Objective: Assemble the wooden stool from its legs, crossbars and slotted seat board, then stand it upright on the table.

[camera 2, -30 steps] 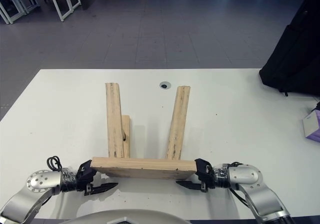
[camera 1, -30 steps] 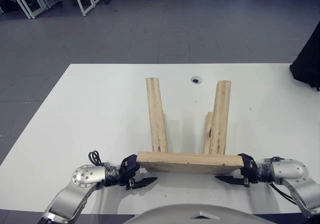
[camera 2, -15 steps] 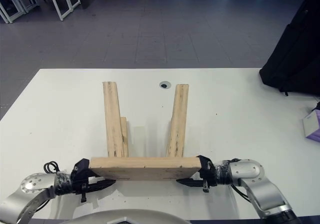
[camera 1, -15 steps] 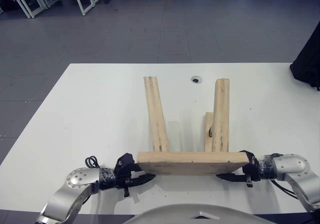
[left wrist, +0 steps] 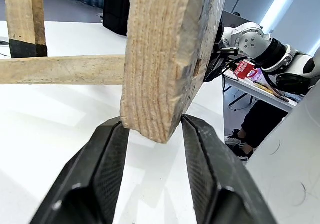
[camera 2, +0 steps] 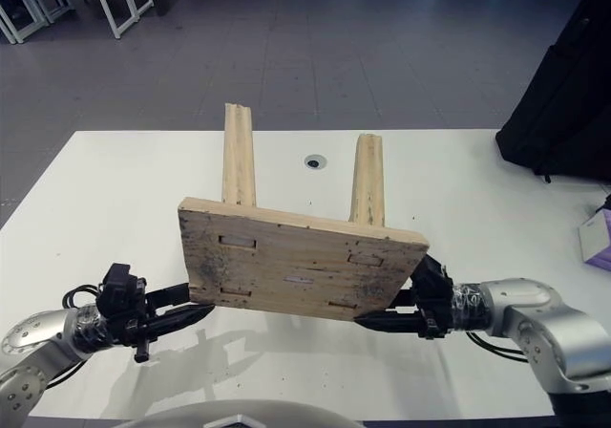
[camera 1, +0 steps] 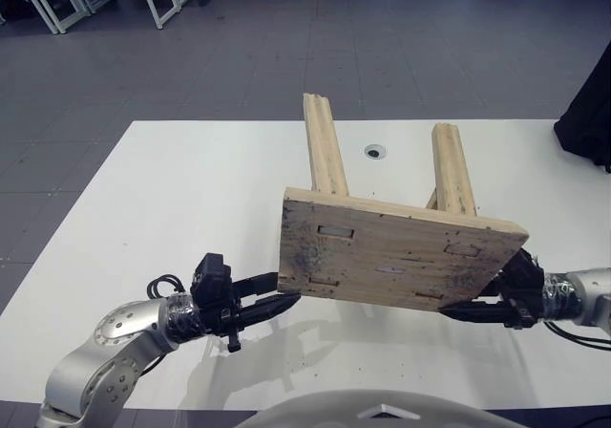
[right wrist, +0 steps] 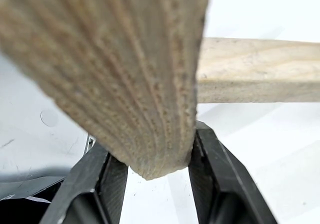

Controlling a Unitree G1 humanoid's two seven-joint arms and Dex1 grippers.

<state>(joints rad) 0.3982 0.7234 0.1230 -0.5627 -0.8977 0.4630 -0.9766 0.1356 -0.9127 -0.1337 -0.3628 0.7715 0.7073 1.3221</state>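
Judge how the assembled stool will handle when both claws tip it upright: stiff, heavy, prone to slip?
Probably stiff: the legs are slotted into the tilted seat board. Likely heavyish, since the wood looks thick and solid. It may slip, because the left claw and right claw pinch only its lower corners.

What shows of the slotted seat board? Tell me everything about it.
The seat board is a rectangular slab of pale, rough wood with dark stains and four small rectangular slots in its face. It is held tilted, with its broad face toward the head camera, above the white table. Two legs run from its far side, away from the robot. The left gripper pinches its lower left corner and the right gripper pinches its lower right corner.
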